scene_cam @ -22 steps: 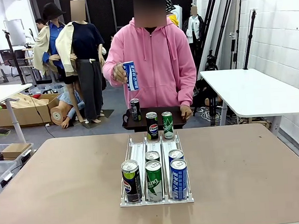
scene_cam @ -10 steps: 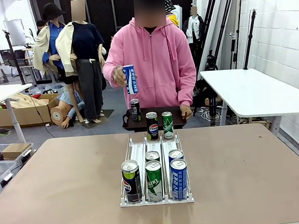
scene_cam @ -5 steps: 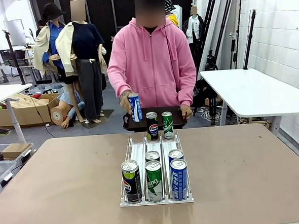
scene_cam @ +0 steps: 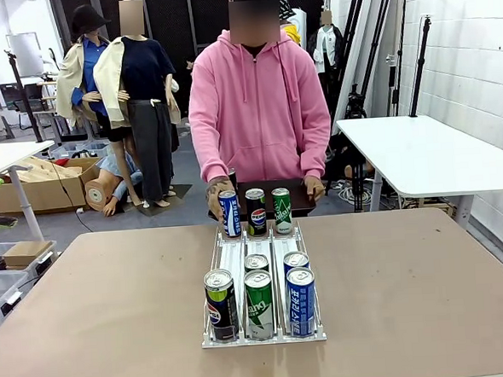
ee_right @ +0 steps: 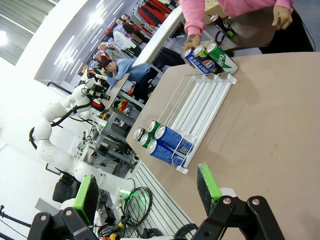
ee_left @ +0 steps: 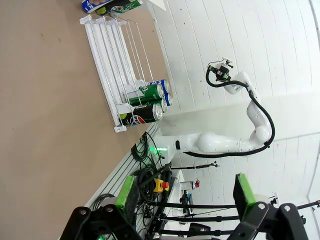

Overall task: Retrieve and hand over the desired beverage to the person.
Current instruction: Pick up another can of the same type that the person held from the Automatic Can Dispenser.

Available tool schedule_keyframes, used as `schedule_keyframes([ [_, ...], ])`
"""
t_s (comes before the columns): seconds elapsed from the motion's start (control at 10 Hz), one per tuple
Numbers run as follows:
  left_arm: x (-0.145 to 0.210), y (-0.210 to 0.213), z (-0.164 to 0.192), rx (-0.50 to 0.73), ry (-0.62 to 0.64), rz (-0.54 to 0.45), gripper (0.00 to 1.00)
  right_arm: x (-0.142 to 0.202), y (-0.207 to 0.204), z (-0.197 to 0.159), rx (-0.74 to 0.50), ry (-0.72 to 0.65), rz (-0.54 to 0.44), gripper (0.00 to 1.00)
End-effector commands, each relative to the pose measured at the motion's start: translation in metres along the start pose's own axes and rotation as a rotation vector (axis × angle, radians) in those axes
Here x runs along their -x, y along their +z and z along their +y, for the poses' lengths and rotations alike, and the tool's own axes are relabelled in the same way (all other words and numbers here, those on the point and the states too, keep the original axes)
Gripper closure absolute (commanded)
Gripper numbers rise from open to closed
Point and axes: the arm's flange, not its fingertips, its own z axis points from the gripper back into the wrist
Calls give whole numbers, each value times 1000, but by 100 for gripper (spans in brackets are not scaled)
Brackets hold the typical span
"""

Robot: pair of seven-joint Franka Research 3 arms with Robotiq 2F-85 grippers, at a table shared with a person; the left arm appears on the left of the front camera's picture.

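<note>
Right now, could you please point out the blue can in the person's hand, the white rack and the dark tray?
blue can [scene_cam: 229,215], front view, printed side.
white rack [scene_cam: 231,260], front view, bare left lane.
dark tray [scene_cam: 299,197], front view, right front edge.

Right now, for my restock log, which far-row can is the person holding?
The blue can, leftmost; a hand wraps it, the Pepsi can and green can stand free.

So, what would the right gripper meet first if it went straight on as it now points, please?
Hard to say: depth and height are unclear for the open right gripper, so I can't tell whether it would meet the near cans in the white rack, the table edge or nothing close.
</note>
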Motion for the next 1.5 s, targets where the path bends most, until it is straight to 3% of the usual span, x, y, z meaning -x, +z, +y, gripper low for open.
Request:
schedule_keyframes([
  [0.0,4,-3,-2,-15,-2,-11,0,1,-2,1,-17,12,-15,0],
  [1.4,4,-3,-2,-15,-2,-11,0,1,-2,1,-17,12,-15,0],
])
